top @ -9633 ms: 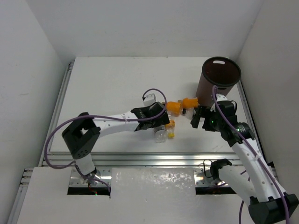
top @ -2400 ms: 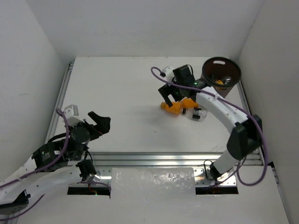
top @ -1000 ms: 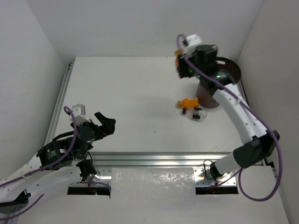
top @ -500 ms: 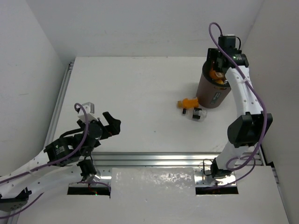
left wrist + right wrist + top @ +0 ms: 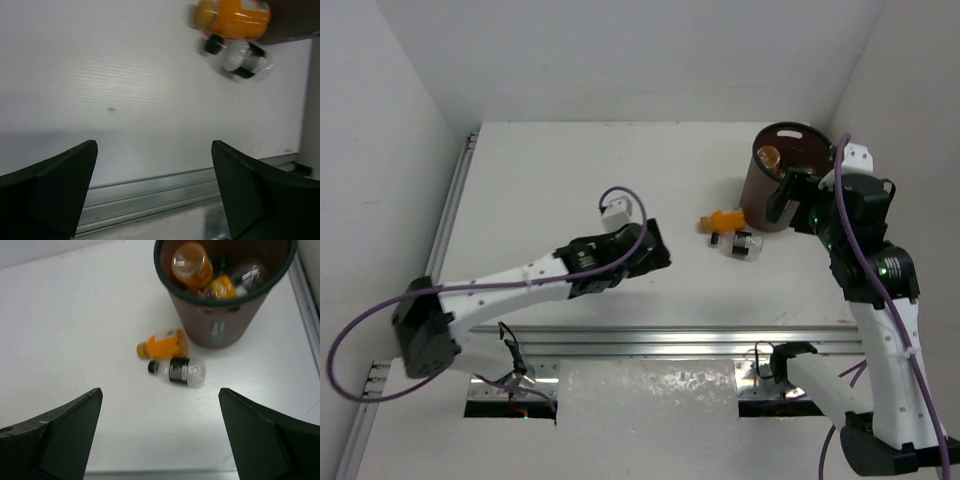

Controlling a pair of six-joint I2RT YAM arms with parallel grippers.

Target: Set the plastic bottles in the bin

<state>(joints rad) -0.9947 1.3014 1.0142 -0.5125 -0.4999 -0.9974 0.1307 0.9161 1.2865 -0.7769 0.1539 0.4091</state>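
Near edge: An aluminium rail (image 5: 650, 338) runs along the front of the flat white tabletop (image 5: 570, 180), with the two white robot arms rising from in front of it.

Left gripper: The left gripper (image 5: 154, 150) reaches out low over the middle of the tabletop at the end of the long left arm (image 5: 510, 280). Its black fingers (image 5: 55, 185) stand wide apart with nothing between them, only bare white surface below.

Right gripper: The right gripper (image 5: 160, 392) hangs in the air on the right side, near the bin and on its near side. Its jaws are spread wide and hold nothing; the wrist camera looks down past them at the bottles and the bin.

Bottles on the tabletop: Beyond the left gripper, two bottles lie on their sides. A small orange plastic bottle (image 5: 162, 345) with a white label rests just beside the foot of the bin, its cap pointing left. A small clear plastic bottle (image 5: 182, 371) with a black cap and a dark label band lies just on its near side, also cap to the left; whether the two touch cannot be told.

Bin: The tall round dark brown bin (image 5: 220, 325), with a black rim and a pale label on its wall, stands upright towards the far right corner.

Inside the bin: At least two orange bottles (image 5: 192, 265) and one clear bottle (image 5: 247, 272) lie jumbled at the bottom.
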